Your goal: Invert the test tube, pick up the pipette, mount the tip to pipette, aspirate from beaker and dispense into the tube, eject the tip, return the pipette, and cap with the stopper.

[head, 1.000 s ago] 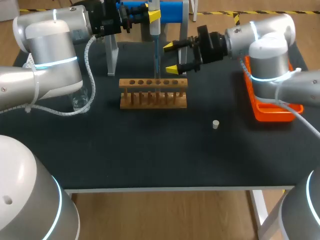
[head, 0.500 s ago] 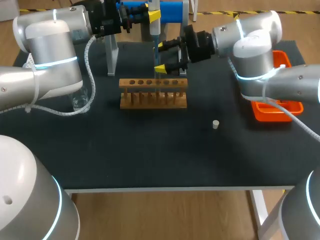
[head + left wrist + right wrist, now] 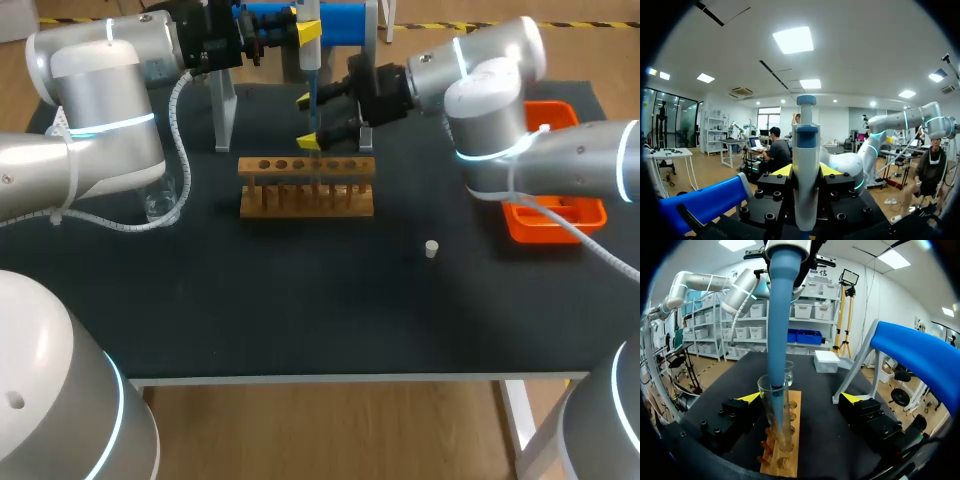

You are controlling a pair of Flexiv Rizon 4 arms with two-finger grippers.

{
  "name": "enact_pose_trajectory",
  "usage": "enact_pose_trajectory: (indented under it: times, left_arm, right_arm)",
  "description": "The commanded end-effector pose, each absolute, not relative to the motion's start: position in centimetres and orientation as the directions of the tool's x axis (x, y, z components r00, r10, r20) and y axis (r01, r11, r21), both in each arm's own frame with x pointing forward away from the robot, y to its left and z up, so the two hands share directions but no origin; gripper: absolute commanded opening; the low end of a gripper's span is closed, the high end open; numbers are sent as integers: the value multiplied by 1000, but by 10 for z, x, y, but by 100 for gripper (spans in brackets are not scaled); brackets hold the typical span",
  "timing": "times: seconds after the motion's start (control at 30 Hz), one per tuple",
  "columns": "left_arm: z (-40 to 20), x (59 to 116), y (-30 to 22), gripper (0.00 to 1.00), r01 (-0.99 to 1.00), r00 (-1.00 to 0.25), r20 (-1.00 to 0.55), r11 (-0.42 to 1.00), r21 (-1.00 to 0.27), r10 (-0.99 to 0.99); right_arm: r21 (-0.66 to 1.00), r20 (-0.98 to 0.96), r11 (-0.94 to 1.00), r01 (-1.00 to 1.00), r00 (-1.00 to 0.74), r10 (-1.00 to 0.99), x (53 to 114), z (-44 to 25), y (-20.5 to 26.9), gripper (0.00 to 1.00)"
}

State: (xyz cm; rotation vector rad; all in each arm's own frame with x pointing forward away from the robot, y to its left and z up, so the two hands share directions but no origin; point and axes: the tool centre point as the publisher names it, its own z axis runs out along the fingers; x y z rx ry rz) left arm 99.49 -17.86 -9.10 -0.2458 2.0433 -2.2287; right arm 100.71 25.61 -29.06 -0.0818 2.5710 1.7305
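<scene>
The test tube (image 3: 764, 412) is seen upright in a hole of the wooden rack (image 3: 270, 198), with its mouth upward. The lower end of the pipette (image 3: 782, 315) is put down into the mouth of the tube, and the blue shaft hangs straight above it.

The upper part of the pipette is clamped between the two yellow tips of the left gripper (image 3: 806, 171), one tip pressed on each side of the body. This gripper is held high above the back of the table (image 3: 300, 300), just in front of the blue stand (image 3: 345, 18).

The right gripper (image 3: 308, 120) is placed around the tube and the pipette's lower end, just over the rack. Its fingers are spread wide apart. In the right wrist view the tube stands between them, much nearer to one finger than to the other. Whether that finger touches the glass cannot be told. Nothing is gripped by it.

The small white stopper (image 3: 431, 249) lies alone on the dark table, in front of the rack and toward the right arm's side. A clear beaker (image 3: 160, 203) is found beside the left arm, and an orange tray (image 3: 560, 225) is partly hidden under the right arm.
</scene>
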Motion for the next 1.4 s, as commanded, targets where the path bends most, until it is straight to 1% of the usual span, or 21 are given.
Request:
enact_pose_trajectory:
  times: [0.03,0.33,1.4]
  left_arm:
    - [-90,995,-179,0,-31,-981,47,-89,-996,-189]
    - [-90,995,-179,0,-31,-981,47,-89,-996,-189]
    - [-90,995,-179,0,-31,-981,47,-89,-996,-189]
  right_arm:
    - [912,-85,403,-80,-996,-6,1005,-292,259,100]
    - [885,-122,453,-104,-992,11,999,-301,259,100]
    - [869,-87,491,-56,-995,39,996,-312,265,100]
